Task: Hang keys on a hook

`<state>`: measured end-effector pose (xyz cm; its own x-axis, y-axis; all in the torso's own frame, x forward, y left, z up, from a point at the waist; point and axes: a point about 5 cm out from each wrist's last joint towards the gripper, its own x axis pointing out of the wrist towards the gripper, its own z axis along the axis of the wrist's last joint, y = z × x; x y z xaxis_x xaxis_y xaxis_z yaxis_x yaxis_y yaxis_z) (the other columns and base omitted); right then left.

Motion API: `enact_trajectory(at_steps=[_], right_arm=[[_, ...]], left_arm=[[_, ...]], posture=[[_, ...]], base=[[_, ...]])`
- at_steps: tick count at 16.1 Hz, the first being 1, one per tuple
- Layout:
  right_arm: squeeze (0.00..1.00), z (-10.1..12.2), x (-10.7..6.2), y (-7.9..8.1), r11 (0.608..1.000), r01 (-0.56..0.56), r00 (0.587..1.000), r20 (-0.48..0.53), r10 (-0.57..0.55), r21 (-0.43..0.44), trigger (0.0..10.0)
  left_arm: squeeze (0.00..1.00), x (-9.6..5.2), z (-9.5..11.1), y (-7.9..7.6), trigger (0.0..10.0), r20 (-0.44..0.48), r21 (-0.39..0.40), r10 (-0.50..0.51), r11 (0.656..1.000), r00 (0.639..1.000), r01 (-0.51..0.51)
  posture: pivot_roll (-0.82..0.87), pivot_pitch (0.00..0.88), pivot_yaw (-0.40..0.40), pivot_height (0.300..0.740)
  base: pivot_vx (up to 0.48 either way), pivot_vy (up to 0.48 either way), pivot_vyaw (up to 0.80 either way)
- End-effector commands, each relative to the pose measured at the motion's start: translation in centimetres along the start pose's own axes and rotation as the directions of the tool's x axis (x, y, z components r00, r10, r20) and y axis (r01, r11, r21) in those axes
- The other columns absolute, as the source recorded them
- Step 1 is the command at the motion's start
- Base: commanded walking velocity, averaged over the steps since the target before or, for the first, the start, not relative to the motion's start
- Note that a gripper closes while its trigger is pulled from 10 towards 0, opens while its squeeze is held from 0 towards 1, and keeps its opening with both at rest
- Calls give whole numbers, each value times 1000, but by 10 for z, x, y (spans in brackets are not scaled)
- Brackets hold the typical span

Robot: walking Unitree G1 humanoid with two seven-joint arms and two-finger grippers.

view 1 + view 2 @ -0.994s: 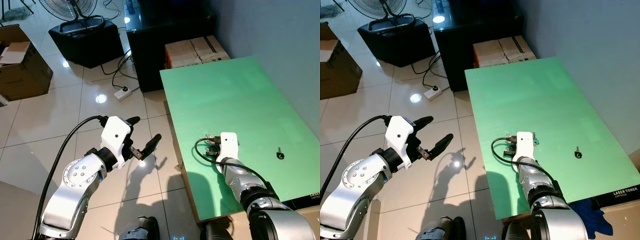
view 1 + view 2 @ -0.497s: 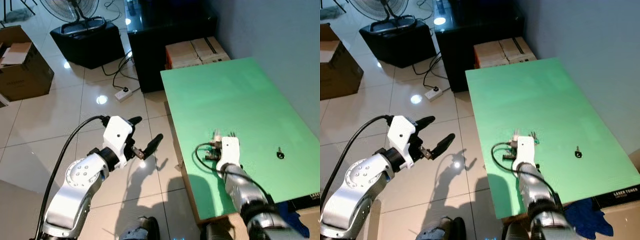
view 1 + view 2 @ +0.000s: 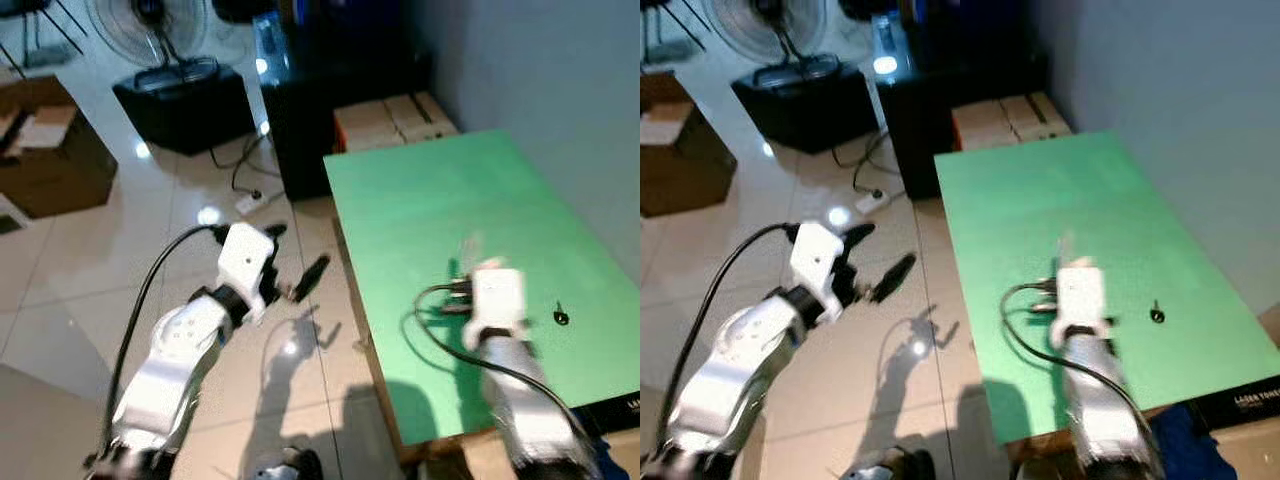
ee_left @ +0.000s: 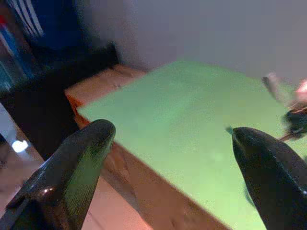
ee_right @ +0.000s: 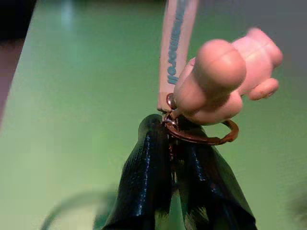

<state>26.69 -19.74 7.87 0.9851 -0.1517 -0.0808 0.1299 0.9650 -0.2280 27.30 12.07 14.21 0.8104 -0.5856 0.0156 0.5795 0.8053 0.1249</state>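
My right gripper is shut on a bunch of keys: a brown key ring carrying a pink figure charm and a pale printed strap. In the eye views that gripper is blurred and raised above the green table, with the bunch sticking up from its tip. A small black key lies alone on the table to its right. My left gripper is open, with nothing in it, over the tiled floor left of the table; its two black fingers stand wide apart.
A grey wall runs along the table's right side. Beyond the table's far end are cardboard boxes and a black cabinet. A black box with a fan, a power strip and a brown carton sit on the floor.
My right gripper has risen from the table surface with the key bunch and moved further over the table. The camera has shifted and blurred. The left gripper stays open.
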Motion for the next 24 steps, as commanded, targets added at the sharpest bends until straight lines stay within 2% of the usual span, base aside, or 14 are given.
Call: enact_trajectory(at_steps=[1, 3, 4, 5, 6, 7, 8, 9, 10, 11, 14, 17, 21, 24], right_arm=[[0, 39, 0, -10, 997, 72, 972, 224, -65, -26, 0], [0, 80, -7, -19, 989, 101, 919, 392, -49, -112, 0], [0, 76, -2, -18, 987, 54, 949, 317, -3, -151, 0], [0, 46, 4, -12, 980, -56, 995, 71, 70, -189, 0], [0, 34, 2, -7, 972, -112, 994, -13, 112, -207, 0], [0, 25, -3, -3, 960, -161, 987, -68, 149, -228, 0], [0, 30, -6, 0, 970, -153, 988, -49, 146, -191, 0], [0, 43, -10, 2, 980, -146, 988, 19, 150, -136, 0], [0, 50, -12, 4, 984, -148, 986, 58, 154, -96, 2941], [0, 55, -14, 5, 988, -144, 986, 72, 148, -51, 10000], [0, 60, -22, 14, 974, -219, 973, 65, 223, -63, 10000], [0, 56, -25, 20, 968, -244, 969, 37, 246, -52, 10000], [0, 54, -23, 15, 974, -221, 975, 1, 221, -44, 10000], [0, 42, -25, 12, 986, -164, 984, -80, 162, -28, 10000]], left_arm=[[0, 2, 2, 4, 10000, 20, 24, 27, 999, 999, -28], [0, 6, 8, 11, 10000, 64, 13, 78, 997, 995, -79], [0, 8, 7, 11, 10000, 61, 14, 79, 997, 995, -80], [0, 10, 3, 12, 10000, 46, 24, 78, 997, 996, -80], [0, 11, 2, 12, 10000, 44, 24, 78, 997, 996, -79], [0, 11, 0, 12, 10000, 44, 23, 76, 997, 996, -77], [0, 12, 0, 13, 10000, 45, 22, 75, 997, 996, -77], [0, 12, -1, 13, 10000, 54, 10, 83, 996, 995, -84], [0, 12, 0, 13, 10000, 58, -3, 102, 995, 993, -102], [0, 11, -1, 13, 10000, 55, -13, 128, 992, 990, -127], [0, 2, -8, 11, 10000, 35, -96, 177, 980, 984, -173], [0, 5, -7, 7, 10000, 36, -100, 186, 978, 982, -182], [0, 10, -8, 4, 10000, 24, -89, 190, 978, 982, -187], [0, 10, -11, 4, 10000, -1, -86, 156, 984, 988, -155]], posture=[[-108, 0, 138, 740], [-127, 0, 134, 740], [-128, 0, 131, 740], [-135, 0, 133, 740], [-141, 0, 137, 740], [-150, 0, 144, 740], [-155, 0, 147, 740], [-160, 0, 150, 740], [-160, 0, 150, 740], [-171, 0, 150, 740], [-183, 0, 145, 740], [-181, 0, 131, 740], [-211, 0, 139, 740], [-242, 0, 179, 740]], base=[[0, 0, 0], [0, 0, 0], [0, 0, 0], [0, 0, 0], [0, 0, 0], [0, 0, 0], [0, 0, 0], [0, 0, 0], [0, 0, 0], [0, 0, 0], [0, 0, 533], [0, 0, 800], [0, 0, 800], [0, 0, 0]])
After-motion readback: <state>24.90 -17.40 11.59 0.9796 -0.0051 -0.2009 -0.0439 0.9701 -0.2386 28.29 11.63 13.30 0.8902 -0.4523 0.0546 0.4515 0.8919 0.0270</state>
